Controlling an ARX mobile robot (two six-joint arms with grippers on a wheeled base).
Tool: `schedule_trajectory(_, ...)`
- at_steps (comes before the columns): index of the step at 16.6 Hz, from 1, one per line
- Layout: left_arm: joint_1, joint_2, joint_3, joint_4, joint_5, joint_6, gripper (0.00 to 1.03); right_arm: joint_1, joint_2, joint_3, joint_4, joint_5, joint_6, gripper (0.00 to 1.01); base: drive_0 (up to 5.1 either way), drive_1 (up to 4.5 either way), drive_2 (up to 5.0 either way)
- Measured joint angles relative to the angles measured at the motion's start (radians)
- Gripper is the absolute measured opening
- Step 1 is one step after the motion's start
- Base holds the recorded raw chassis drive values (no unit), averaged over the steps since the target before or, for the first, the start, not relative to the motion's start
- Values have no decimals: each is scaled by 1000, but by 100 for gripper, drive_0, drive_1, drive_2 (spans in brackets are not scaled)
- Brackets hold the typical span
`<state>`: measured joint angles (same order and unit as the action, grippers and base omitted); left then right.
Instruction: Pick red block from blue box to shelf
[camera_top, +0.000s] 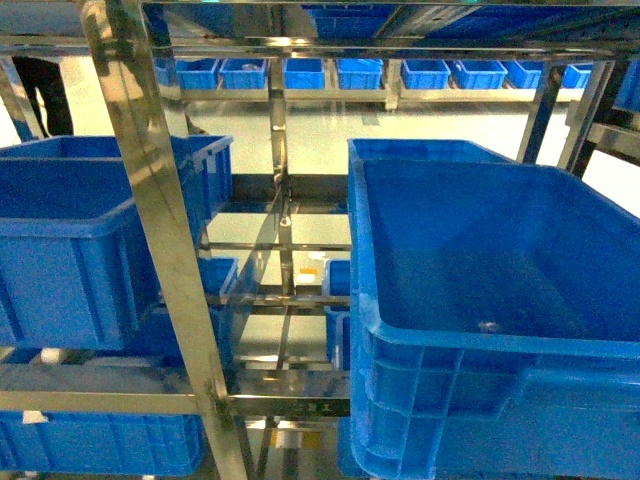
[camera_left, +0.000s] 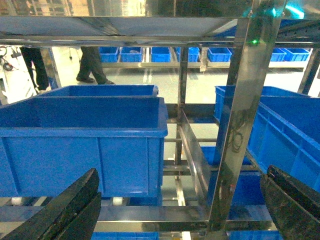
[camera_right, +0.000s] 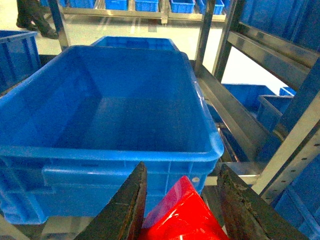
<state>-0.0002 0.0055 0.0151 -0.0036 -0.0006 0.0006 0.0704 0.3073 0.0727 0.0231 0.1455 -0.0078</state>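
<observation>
One view only, the right wrist's, caught the red block (camera_right: 182, 212) gripped between the right gripper (camera_right: 182, 210) fingers before a blue crate (camera_right: 115, 155). Left gripper (camera_left: 182, 210) spread wide, nothing held, facing the shelf (camera_left: 245, 115). Head view: neither gripper.

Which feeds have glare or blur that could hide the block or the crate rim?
Head view: the shelf upright mirrors strong glare, and the whole image is soft. Left wrist view: bright reflections on the steel post, with the left gripper fingers dark and blurred at the edges. Right wrist view: the red block is overexposed and out of focus, while the blue crate rim stays readable.
</observation>
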Motion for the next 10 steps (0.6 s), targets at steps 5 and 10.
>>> schedule_trajectory(5, 0, 0, 0, -1, 0, 0, 98, -24, 983, 243, 789, -68, -8, 37, 0, 0, 0)
schedule_trajectory(10, 0, 0, 0, -1, 0, 0, 98, 66, 1458, 551, 809, -42, 72, 69, 0, 0, 0)
